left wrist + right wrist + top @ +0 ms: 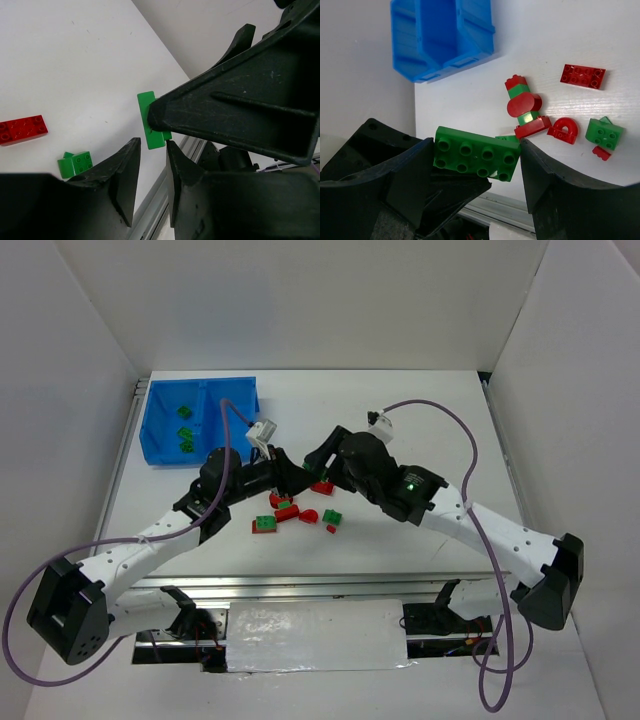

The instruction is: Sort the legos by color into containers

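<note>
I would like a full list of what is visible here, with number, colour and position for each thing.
bin: one, blue, two compartments, far left of the table.
binned legos: three, green, left compartment.
loose legos: several, red and green, mid-table.
green brick: one, green, clamped in the right pincer.
table: one, white.
cables: two, purple, looping over the table.
left pincer: one, black, at the green brick's edge; jaws narrow, grip unclear.
right pincer: one, black, closed on the green brick.

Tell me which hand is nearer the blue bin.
Left. The left hand sits off the near-right corner of the blue bin; the right hand lies farther right.
</note>
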Controlling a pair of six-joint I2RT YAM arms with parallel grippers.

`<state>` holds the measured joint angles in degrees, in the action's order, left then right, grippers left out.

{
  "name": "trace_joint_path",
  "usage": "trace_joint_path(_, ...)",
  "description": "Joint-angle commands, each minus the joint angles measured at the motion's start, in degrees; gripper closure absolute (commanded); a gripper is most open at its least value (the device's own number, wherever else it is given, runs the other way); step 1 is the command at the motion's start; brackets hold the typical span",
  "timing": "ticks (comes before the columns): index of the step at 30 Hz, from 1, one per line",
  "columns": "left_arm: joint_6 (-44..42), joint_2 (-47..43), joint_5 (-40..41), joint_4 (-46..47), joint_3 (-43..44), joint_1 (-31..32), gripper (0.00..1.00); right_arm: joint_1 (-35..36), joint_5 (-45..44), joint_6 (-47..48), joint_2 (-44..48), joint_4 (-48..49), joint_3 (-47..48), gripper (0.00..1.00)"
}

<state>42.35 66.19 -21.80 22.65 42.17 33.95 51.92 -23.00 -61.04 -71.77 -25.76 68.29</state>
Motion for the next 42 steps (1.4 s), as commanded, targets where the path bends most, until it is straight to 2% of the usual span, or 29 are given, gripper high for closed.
trace_joint_path(1,0.1,-0.1,0.5,4.5,2.0,0.1,0.61,1.4,-0.7,-0.4,-1.4,1.5,3.8,0.79)
trace_joint_path(4,0.5,-0.7,0.5,4.9,1.9,0.1,0.62,1.5,-1.2,-0.6,-2.1,1.6,3.8,0.79)
trace_joint_path(6,0.4,-1.0,0.6,4.2,2.4,0.2,0.82,1.5,-0.9,-0.4,-2.1,2.1,3.5,0.79)
trace_joint_path(8,-0.2,-1.2,1.3,3.0,3.0,0.1,0.97,1.5,-0.8,-0.2,-2.2,2.5,3.3,0.78)
trace_joint_path(9,-0.4,-1.3,1.7,2.7,3.1,0.1,1.0,1.5,-0.8,-0.3,-2.2,2.6,3.3,0.78)
trace_joint_path(11,-0.7,-1.9,2.6,2.8,2.6,0.1,1.0,1.7,-0.6,0.0,-2.1,3.0,3.0,0.77)
trace_joint_path(12,-0.7,-2.3,3.3,2.9,2.3,0.1,1.0,1.5,-0.2,0.3,-2.0,3.3,2.8,0.71)
trace_joint_path(14,-0.7,-3.3,5.5,2.5,1.6,0.1,1.0,1.4,0.2,0.7,-1.4,4.5,2.1,0.47)
trace_joint_path(16,-1.5,-4.1,7.0,1.5,1.4,0.1,1.0,1.4,0.2,1.1,-0.6,5.5,1.2,0.35)
trace_joint_path(17,-1.7,-4.3,7.4,1.3,1.4,0.1,1.0,1.3,0.2,1.0,-0.2,6.0,0.8,0.26)
trace_joint_path(20,-2.2,-4.7,7.9,0.9,1.3,0.1,1.0,0.6,1.4,1.0,0.4,7.7,-0.4,0.34)
trace_joint_path(22,-2.4,-4.5,7.8,0.9,1.5,0.1,1.0,0.4,3.0,1.2,0.1,8.8,-1.0,0.51)
trace_joint_path(24,-2.1,-4.2,7.3,0.9,1.8,0.1,1.0,0.1,3.6,0.7,-0.4,8.7,-1.0,0.54)
trace_joint_path(25,-2.3,-4.1,6.8,1.0,1.8,0.1,1.0,0.1,3.8,0.8,-0.6,8.7,-0.9,0.61)
trace_joint_path(27,-2.4,-3.9,6.6,0.7,2.0,0.1,1.0,0.0,3.8,0.7,-0.7,8.9,-0.9,0.63)
trace_joint_path(29,-2.8,-3.8,6.9,-0.3,2.3,0.1,1.0,0.0,3.5,0.6,-0.4,9.0,-1.1,0.73)
trace_joint_path(32,-3.8,-3.5,7.1,-2.3,3.0,0.1,0.91,0.0,2.3,0.3,-0.1,8.4,-1.2,0.76)
trace_joint_path(33,-3.8,-3.4,7.4,-2.7,2.9,0.1,0.8,0.0,2.0,0.4,0.0,8.0,-1.1,0.76)
trace_joint_path(35,-4.0,-3.3,7.7,-3.7,2.7,0.1,0.67,0.0,0.9,0.1,-0.2,7.0,-0.7,0.76)
trace_joint_path(36,-4.0,-3.1,7.8,-3.7,2.7,0.1,0.52,0.0,0.7,0.1,-0.2,6.9,-0.7,0.76)
trace_joint_path(39,-3.9,-2.8,7.9,-4.2,2.6,0.1,0.16,0.0,-0.2,0.0,-0.4,6.4,-0.8,0.76)
trace_joint_path(42,-3.9,-2.7,7.2,-4.2,2.6,0.1,0.08,0.0,-1.5,-0.2,-0.6,5.7,-0.7,0.76)
